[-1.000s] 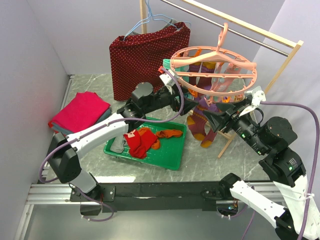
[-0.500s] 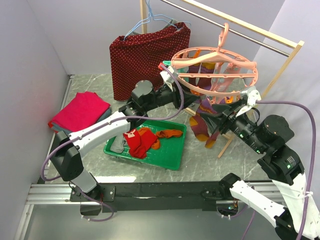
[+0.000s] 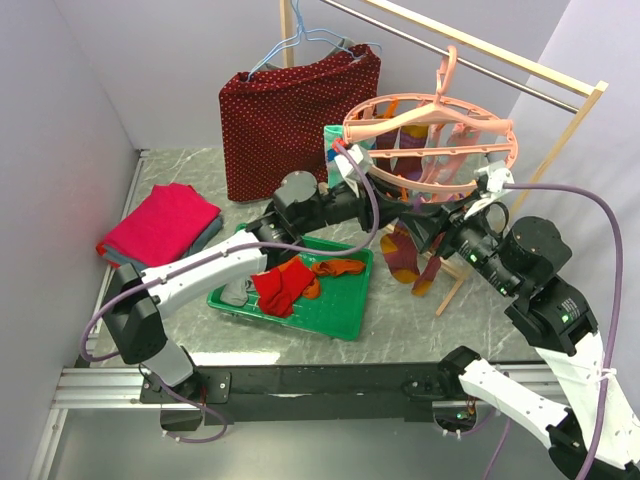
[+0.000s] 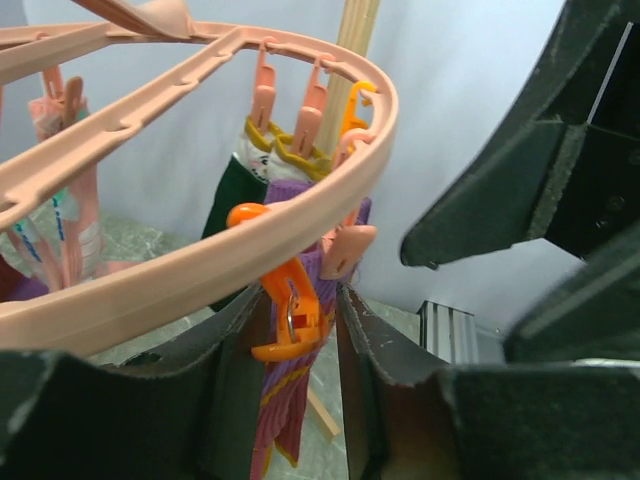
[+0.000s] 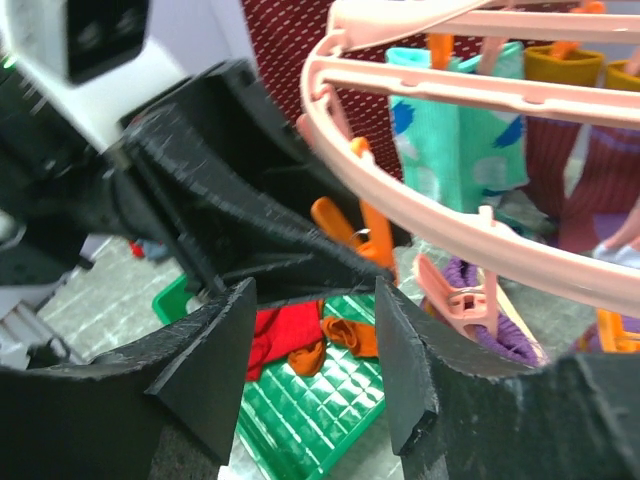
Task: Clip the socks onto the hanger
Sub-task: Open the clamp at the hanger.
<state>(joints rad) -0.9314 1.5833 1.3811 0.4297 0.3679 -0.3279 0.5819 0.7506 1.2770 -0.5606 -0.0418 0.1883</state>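
L gripper point(image 4: 298, 300) set round an orange peg point(image 4: 290, 320) on the pink hanger point(image 4: 200, 262); R gripper point(image 5: 312, 305) agape just beside.

Risks, L to R: L jaws stand narrow w/ the peg between them; can't tell if they pinch it. An off-centre squeeze could twist the peg out or swing the free-hung ring away. If that peg holds the striped sock point(image 4: 285, 400) at its 6 o'clock, opening it may drop the sock. R jaws are apart w/ nothing in them and an L finger just ahead, so fingers could knock.
Count: 1 folded stack point(image 3: 160, 222); 1 green tray point(image 3: 335, 318) w/ 1 grey sock point(image 3: 235, 292), 1 red sock point(image 3: 272, 288), approx 2 orange socks point(image 3: 338, 267); 1 dotted cloth point(image 3: 290, 110) at the tray's 12 o'clock; 1 hanger at its 1 o'clock w/ teal sock point(image 5: 455, 130), dk-green sock point(image 4: 232, 195) and striped sock hung, overlap hiding the total; 2 grippers.
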